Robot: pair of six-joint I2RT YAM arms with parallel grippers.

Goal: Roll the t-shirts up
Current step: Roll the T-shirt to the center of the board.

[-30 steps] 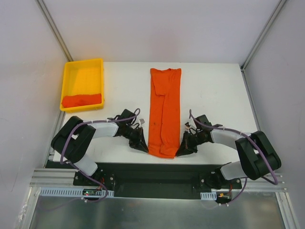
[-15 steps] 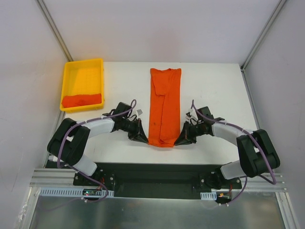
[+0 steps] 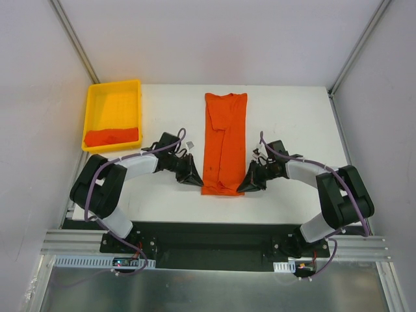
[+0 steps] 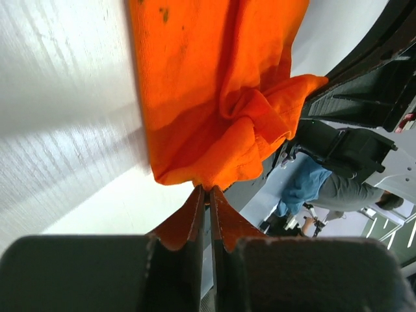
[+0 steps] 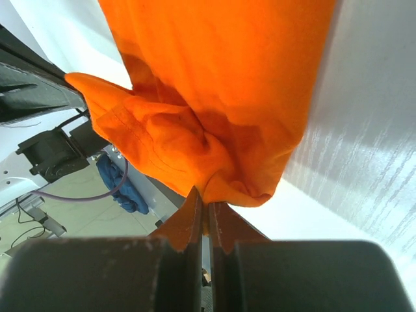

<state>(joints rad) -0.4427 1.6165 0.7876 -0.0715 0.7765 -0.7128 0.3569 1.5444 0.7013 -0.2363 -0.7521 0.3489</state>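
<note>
Top view: your t-shirt (image 3: 224, 140) lay as a long, narrow strip down the middle of the table (image 3: 292, 117), with one end close to the far edge and the other short of the near edge. Your left gripper (image 3: 199, 183) met the left corner of that nearer end, and your right gripper (image 3: 242, 188) met the right corner, the two arms reaching inward from either side. Left wrist view: the left gripper (image 4: 208, 195) had its jaws pressed together on a pinch of the t-shirt (image 4: 208, 97), whose hem was bunched into a loose fold just beyond the tips. Right wrist view: the right gripper (image 5: 207, 200) was likewise clamped on the t-shirt (image 5: 214, 71) at a gathered corner. At the far left corner stood a yellow tray (image 3: 112, 88), and a second t-shirt (image 3: 112, 136) lay bundled along the tray's near wall.
</note>
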